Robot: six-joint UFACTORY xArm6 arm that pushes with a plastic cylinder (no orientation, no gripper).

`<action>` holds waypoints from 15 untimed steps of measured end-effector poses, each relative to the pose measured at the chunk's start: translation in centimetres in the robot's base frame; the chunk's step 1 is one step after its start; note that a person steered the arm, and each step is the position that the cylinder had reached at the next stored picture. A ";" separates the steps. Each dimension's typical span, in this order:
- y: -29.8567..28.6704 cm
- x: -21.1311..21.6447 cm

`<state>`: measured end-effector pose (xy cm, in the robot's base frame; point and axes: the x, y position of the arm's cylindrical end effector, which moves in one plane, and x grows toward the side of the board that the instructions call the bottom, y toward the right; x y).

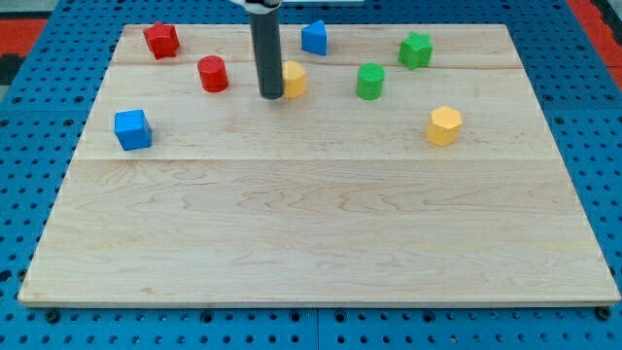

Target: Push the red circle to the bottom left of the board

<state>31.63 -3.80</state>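
The red circle (213, 74) is a short red cylinder at the upper left of the wooden board (311, 233). My tip (271, 96) is the lower end of a dark rod that comes down from the view's top. It stands to the right of the red circle with a gap between them. It is close against the left side of a yellow block (293, 79), partly hiding it.
A red block (161, 40) sits at the top left, a blue cube (132, 129) at the left, a blue block (314, 37) at the top middle. A green cylinder (370, 82), a green star-like block (416, 50) and a yellow hexagon (444, 125) lie to the right.
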 end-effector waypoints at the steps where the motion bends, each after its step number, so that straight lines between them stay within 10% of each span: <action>1: 0.3 -4.1; 4: -13.1 -4.0; 6: -12.5 3.1; 15: -7.9 4.8</action>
<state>36.48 -11.66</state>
